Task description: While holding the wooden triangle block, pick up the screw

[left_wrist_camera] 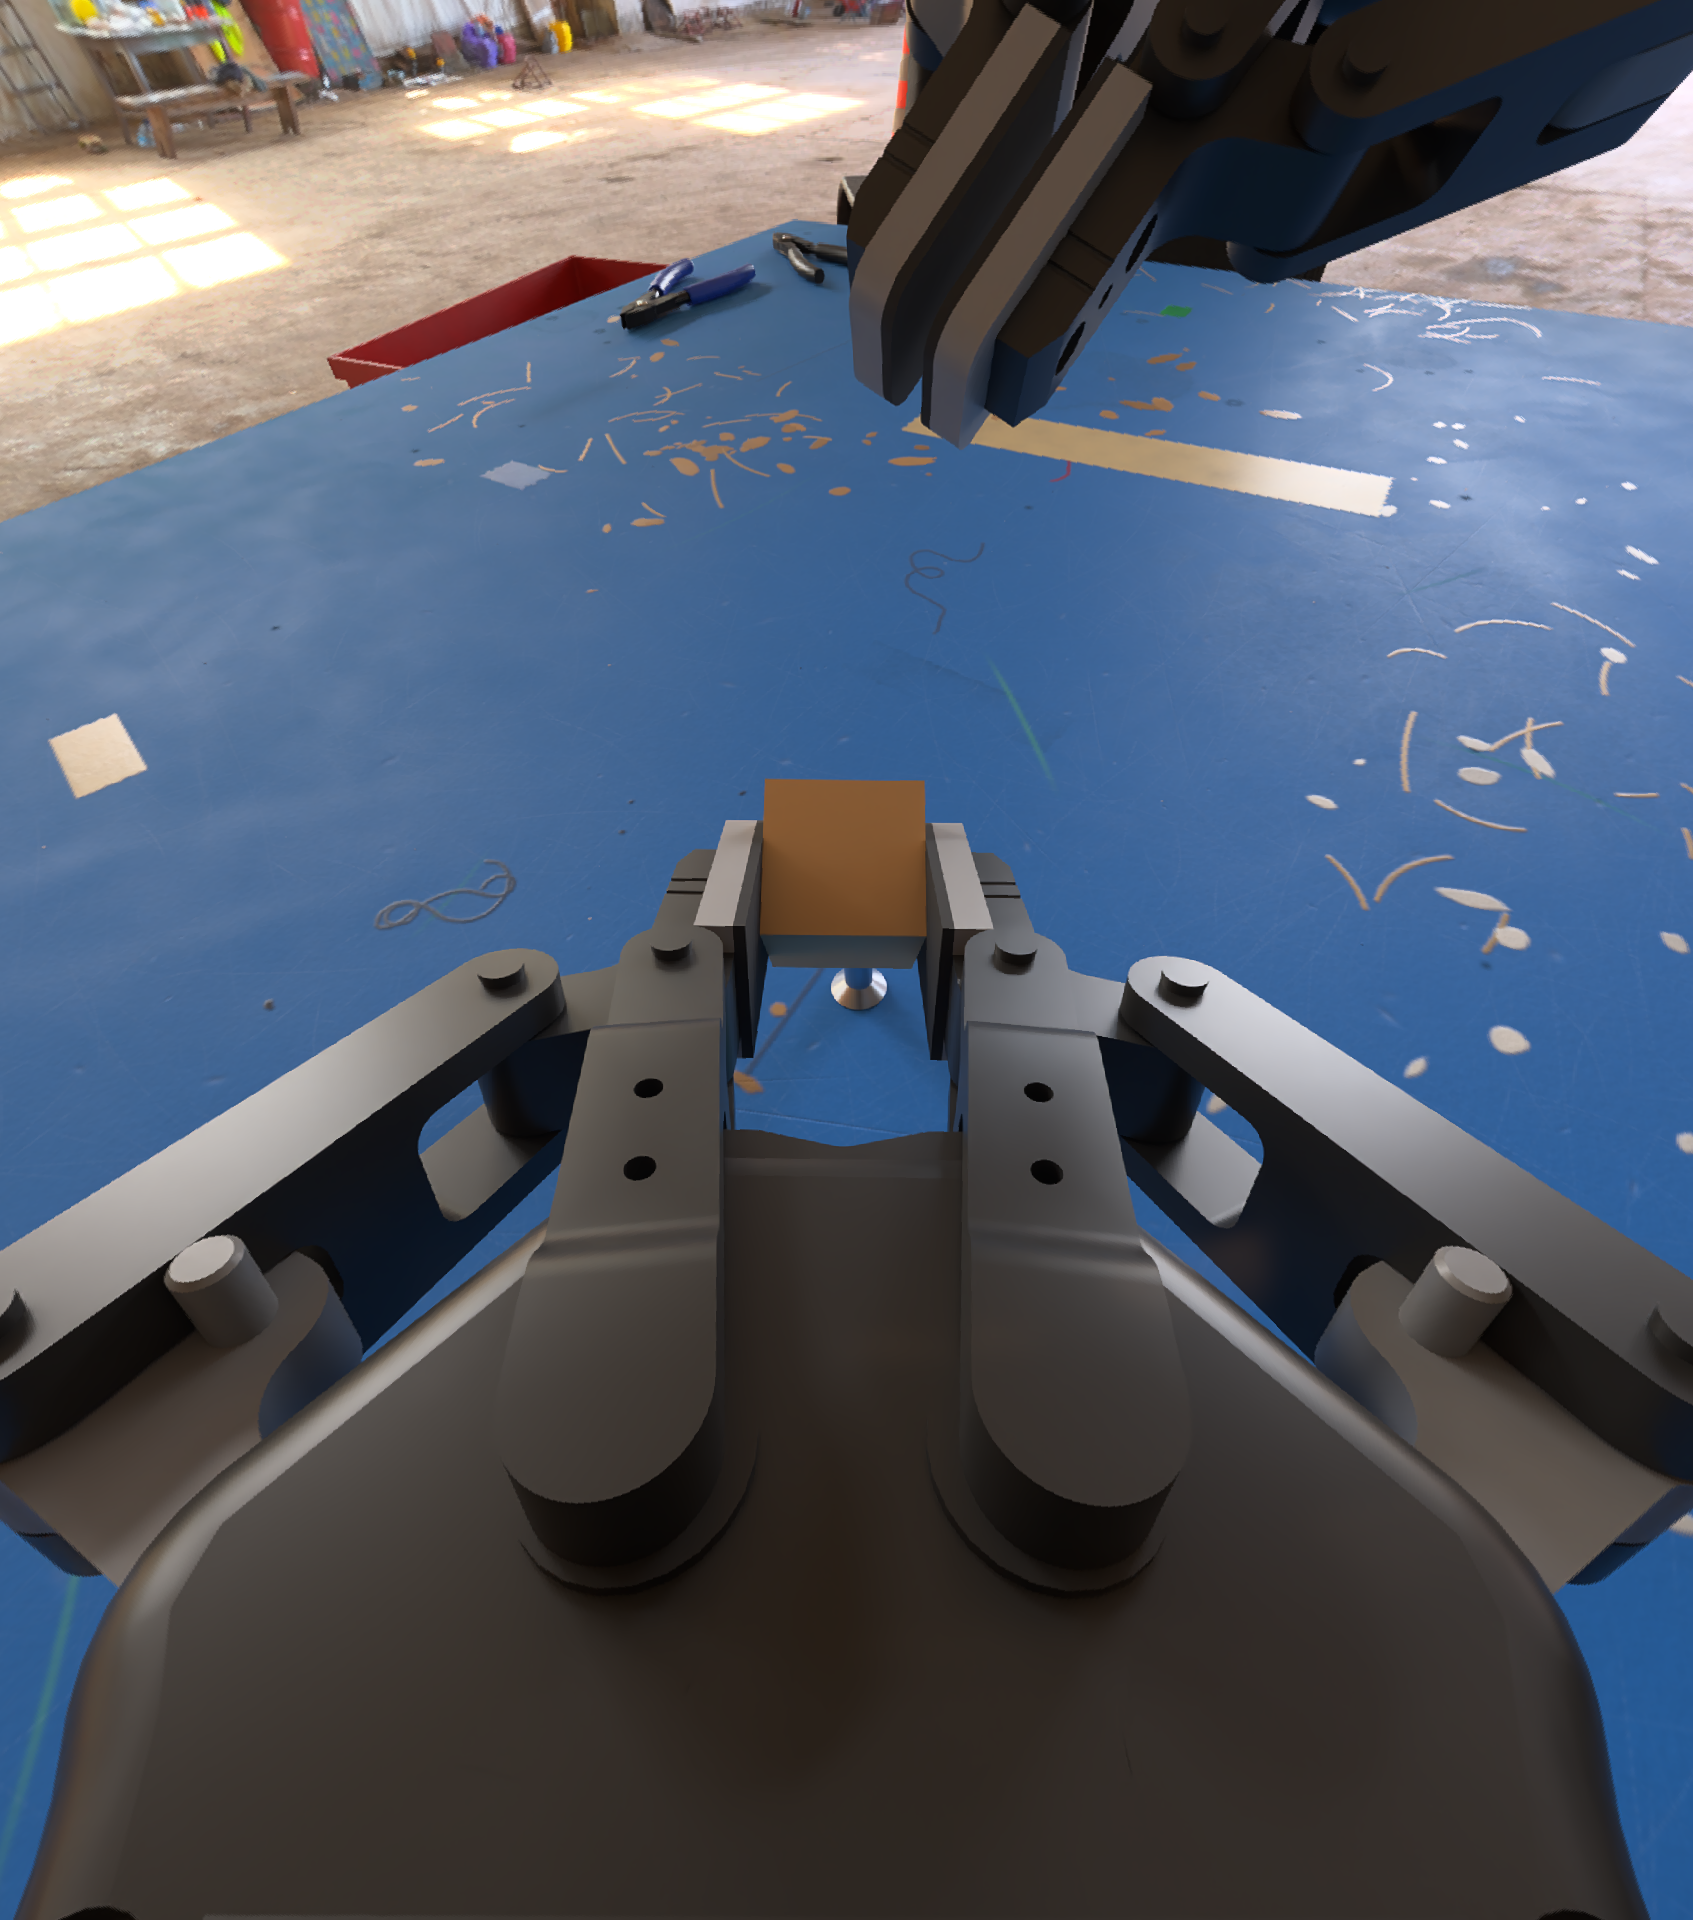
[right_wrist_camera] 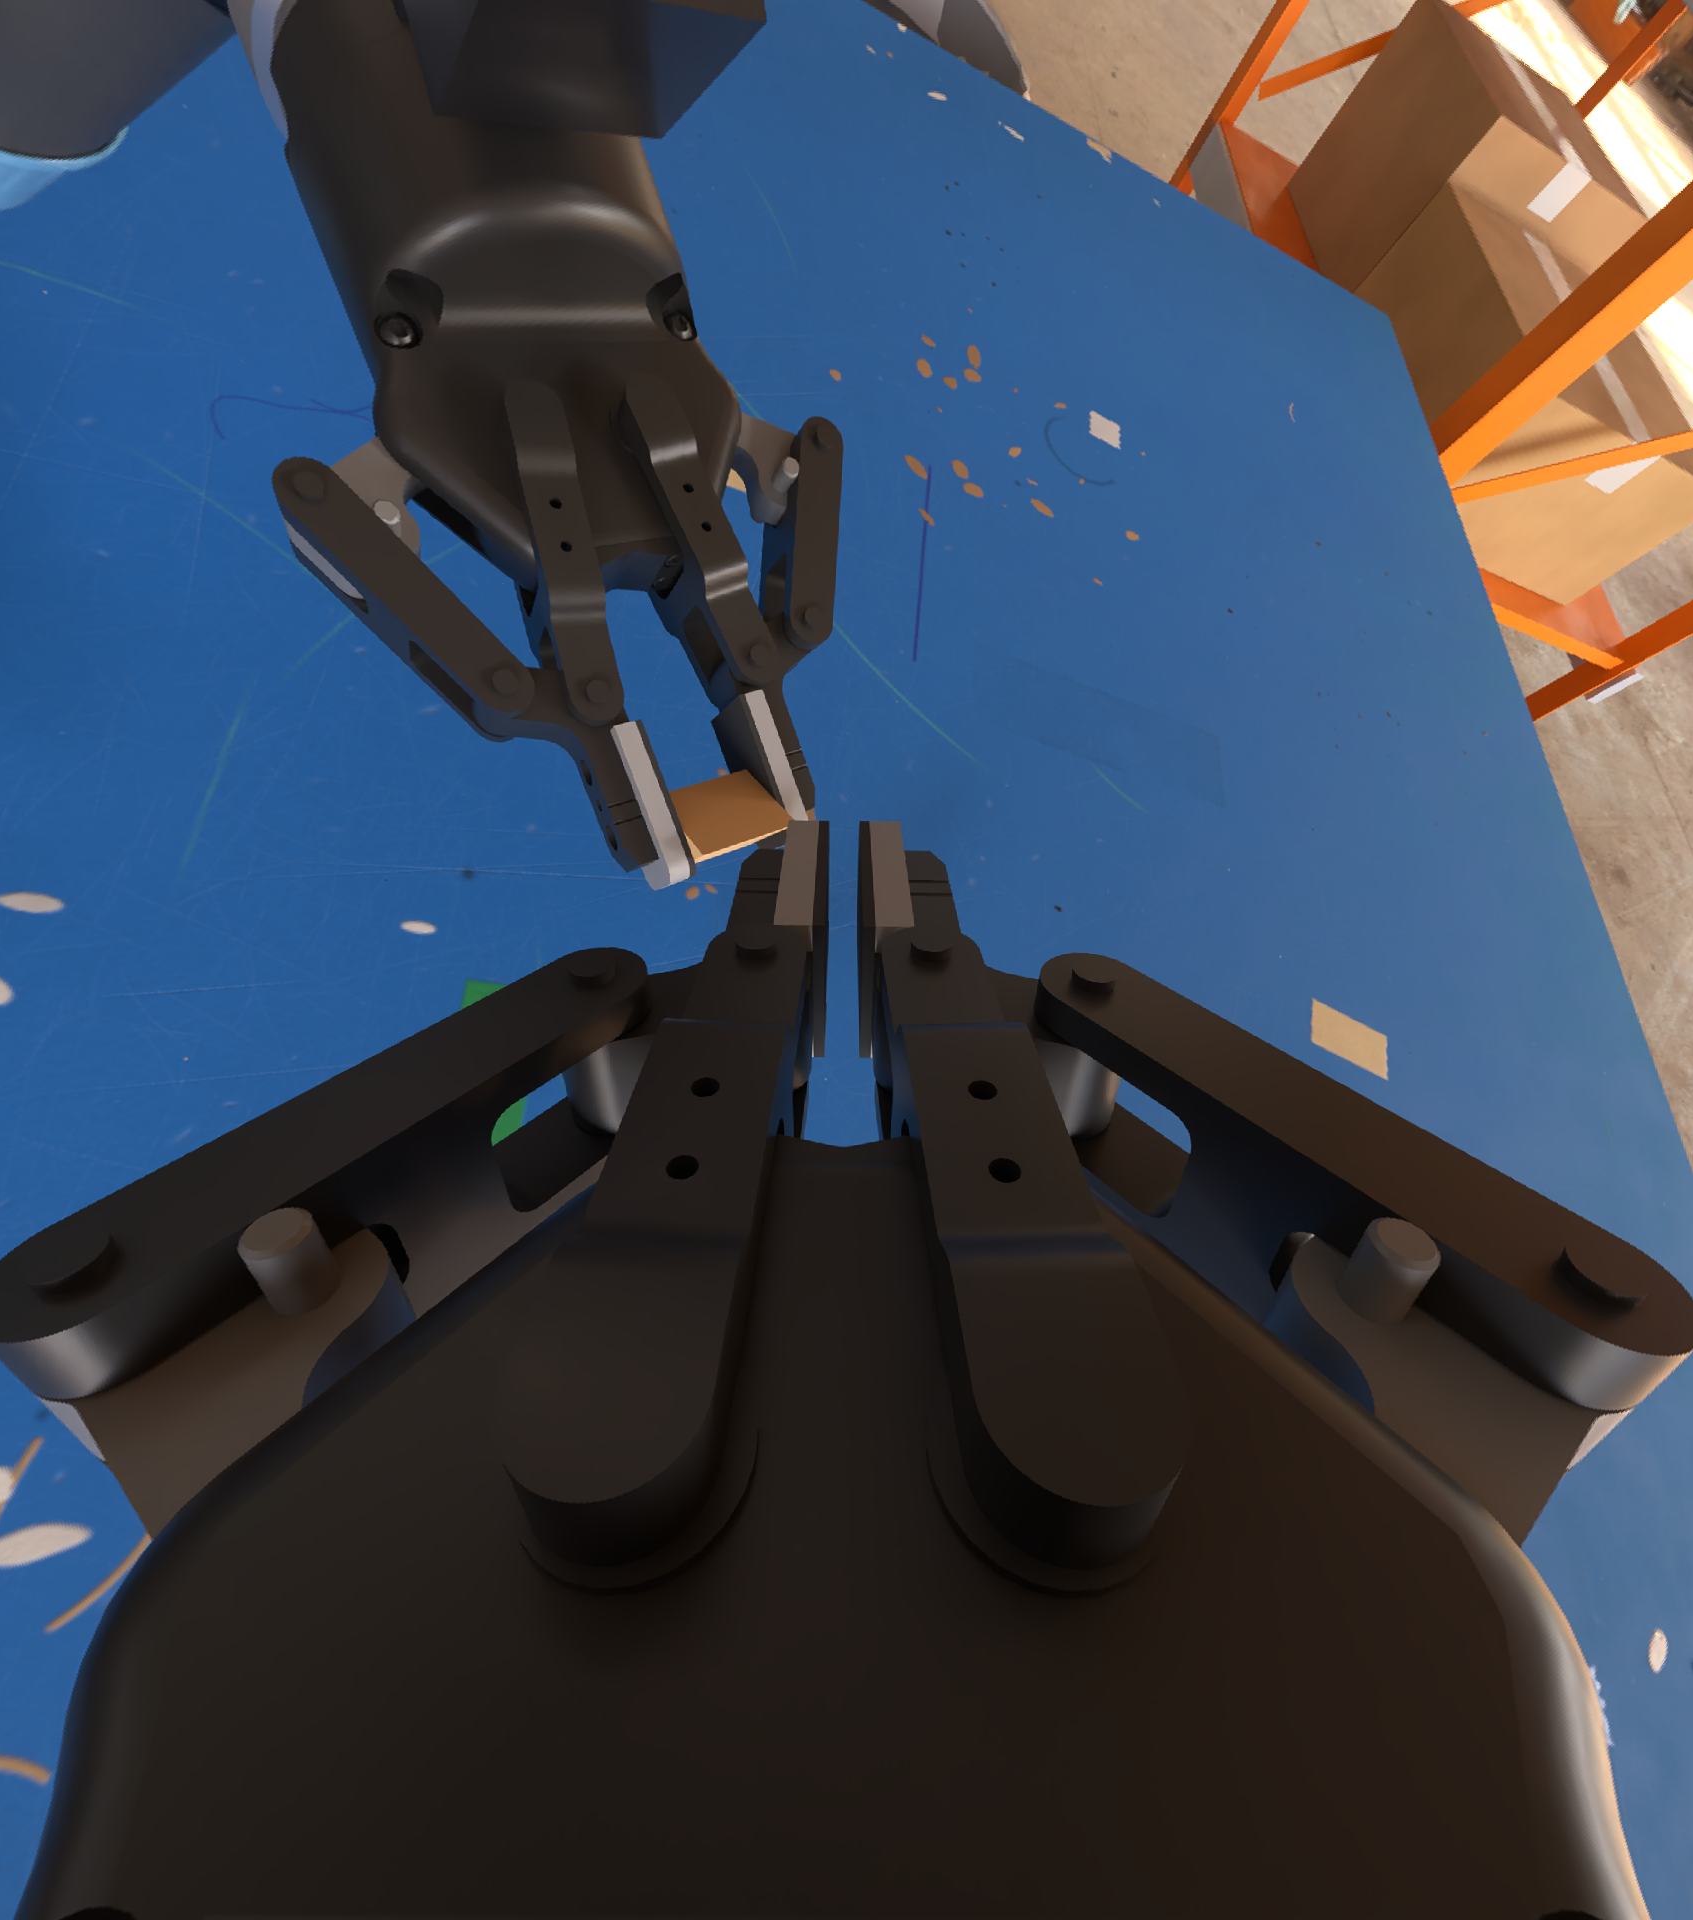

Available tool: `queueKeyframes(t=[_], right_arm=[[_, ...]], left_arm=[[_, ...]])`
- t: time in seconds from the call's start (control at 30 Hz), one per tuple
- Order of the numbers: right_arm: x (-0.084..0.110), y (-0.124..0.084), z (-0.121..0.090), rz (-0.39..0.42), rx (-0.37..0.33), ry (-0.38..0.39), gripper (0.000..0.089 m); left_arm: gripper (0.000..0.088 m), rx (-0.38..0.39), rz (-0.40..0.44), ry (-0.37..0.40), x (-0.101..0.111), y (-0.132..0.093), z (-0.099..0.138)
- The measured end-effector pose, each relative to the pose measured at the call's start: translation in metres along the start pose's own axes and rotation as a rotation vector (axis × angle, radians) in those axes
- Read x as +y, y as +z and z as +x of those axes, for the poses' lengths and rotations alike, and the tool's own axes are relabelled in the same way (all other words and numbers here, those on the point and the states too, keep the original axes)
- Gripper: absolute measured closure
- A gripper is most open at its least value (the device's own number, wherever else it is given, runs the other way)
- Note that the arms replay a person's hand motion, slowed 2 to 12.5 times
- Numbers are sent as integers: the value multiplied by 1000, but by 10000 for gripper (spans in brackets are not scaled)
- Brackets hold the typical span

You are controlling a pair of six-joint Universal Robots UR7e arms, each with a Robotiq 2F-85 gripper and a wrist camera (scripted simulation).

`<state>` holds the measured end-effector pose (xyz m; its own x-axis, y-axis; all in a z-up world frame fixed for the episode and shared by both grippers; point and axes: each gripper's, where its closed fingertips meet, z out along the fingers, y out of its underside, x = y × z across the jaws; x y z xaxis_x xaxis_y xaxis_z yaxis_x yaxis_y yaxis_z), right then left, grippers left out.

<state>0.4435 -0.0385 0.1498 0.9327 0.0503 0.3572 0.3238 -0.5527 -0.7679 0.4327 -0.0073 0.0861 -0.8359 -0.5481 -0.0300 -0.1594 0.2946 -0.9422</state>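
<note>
My left gripper (left_wrist_camera: 844,831) is shut on the wooden triangle block (left_wrist_camera: 842,862), an orange-brown piece held between its pads above the blue table (left_wrist_camera: 302,675). A small silver screw (left_wrist_camera: 858,989) shows just under the block, between my left fingers, on the table. My right gripper (right_wrist_camera: 843,831) has its jaws drawn together with a thin slit and nothing visible between them. It hovers close to the left gripper (right_wrist_camera: 728,831) and the block (right_wrist_camera: 730,814). In the left wrist view the right gripper (left_wrist_camera: 935,405) hangs above the table's far side. The screw is hidden in the right wrist view.
Blue-handled pliers (left_wrist_camera: 691,291) and black pliers (left_wrist_camera: 806,255) lie at the table's far edge beside a red bin (left_wrist_camera: 499,317). A tan tape strip (left_wrist_camera: 1185,462) is stuck on the table. An orange rack with cardboard boxes (right_wrist_camera: 1548,343) stands beyond the table edge.
</note>
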Motion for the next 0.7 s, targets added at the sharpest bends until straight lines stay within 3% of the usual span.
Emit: queueKeyframes(t=[0.7], right_arm=[[-4,-4,1,24,12,16,842]], left_arm=[[629,3,36,1,-6,-2,1]])
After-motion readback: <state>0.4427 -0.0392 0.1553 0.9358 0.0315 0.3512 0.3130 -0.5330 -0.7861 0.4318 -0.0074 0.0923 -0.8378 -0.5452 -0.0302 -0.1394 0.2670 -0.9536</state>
